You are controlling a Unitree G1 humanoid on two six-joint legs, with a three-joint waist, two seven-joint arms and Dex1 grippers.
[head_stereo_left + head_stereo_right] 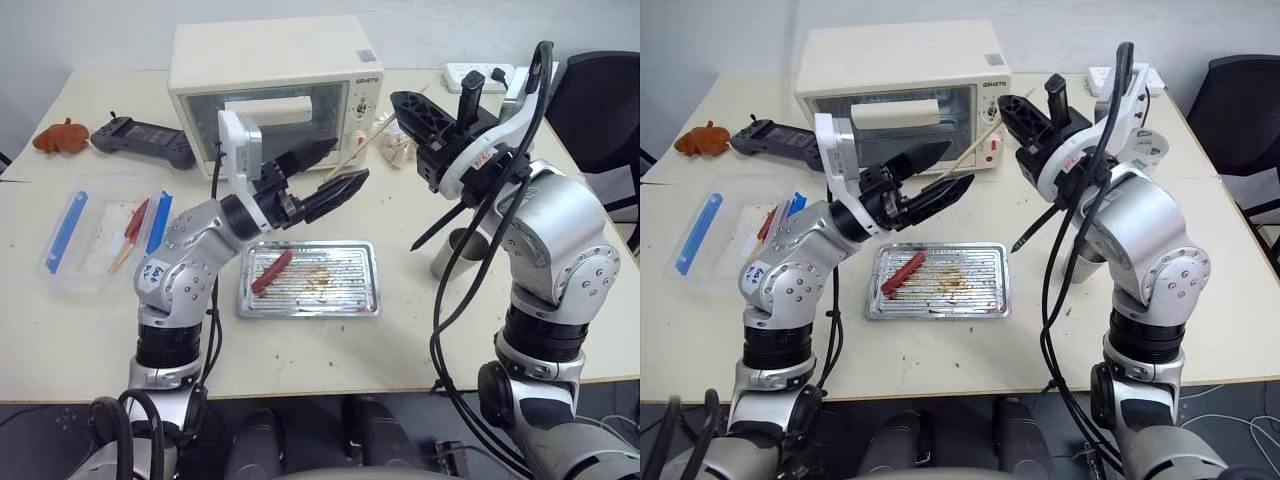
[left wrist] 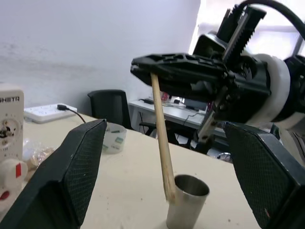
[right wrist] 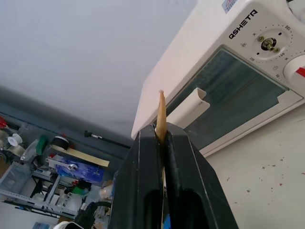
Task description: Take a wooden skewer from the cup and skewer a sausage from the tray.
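I have the wooden skewer (image 3: 161,114) clamped in the right end effector (image 1: 408,108), lifted clear of the cup (image 2: 187,200), so the fetch is done and handing it to the left one comes next. The left end effector (image 1: 325,172) is spread wide and empty, just beside the skewer's free end. The sausage (image 1: 271,270) lies in the tray (image 1: 345,305) below both. Next I must close the left end effector on the skewer; the oven (image 1: 270,80) crowds behind, open tabletop (image 1: 330,355) lies in front.

Ridged metal tray (image 1: 345,300), wooden skewer (image 2: 162,143)
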